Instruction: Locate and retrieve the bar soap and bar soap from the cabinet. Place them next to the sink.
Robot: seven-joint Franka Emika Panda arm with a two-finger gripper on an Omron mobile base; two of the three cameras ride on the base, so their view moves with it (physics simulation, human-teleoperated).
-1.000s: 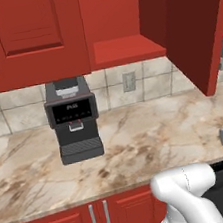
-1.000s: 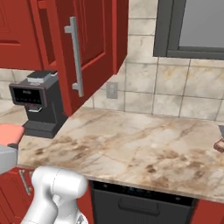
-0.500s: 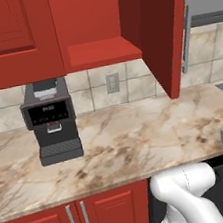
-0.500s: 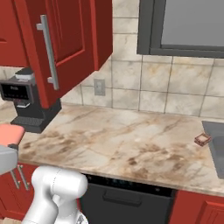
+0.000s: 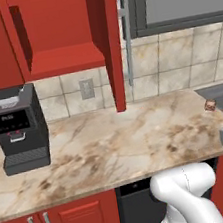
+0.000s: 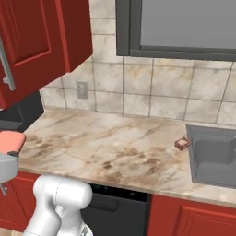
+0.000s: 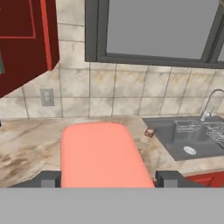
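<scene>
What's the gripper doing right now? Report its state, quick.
Gripper: closed on the salmon-pink bar soap, carried above the counter.

The marble counter [image 6: 101, 147] runs across the middle; the small brown soap block [image 6: 182, 144] sits on it just beside the left rim of the grey sink [image 6: 213, 156]; at the far left edge the pink soap bar [image 6: 11, 141] rides on top of the grey gripper [image 6: 6, 167]; above it hangs the open red cabinet door [image 6: 34, 41] with its silver handle [image 6: 5, 64]; a wall outlet [image 6: 82, 90] is set in the tiles; a dark-framed window [image 6: 179, 27] is up top.
</scene>
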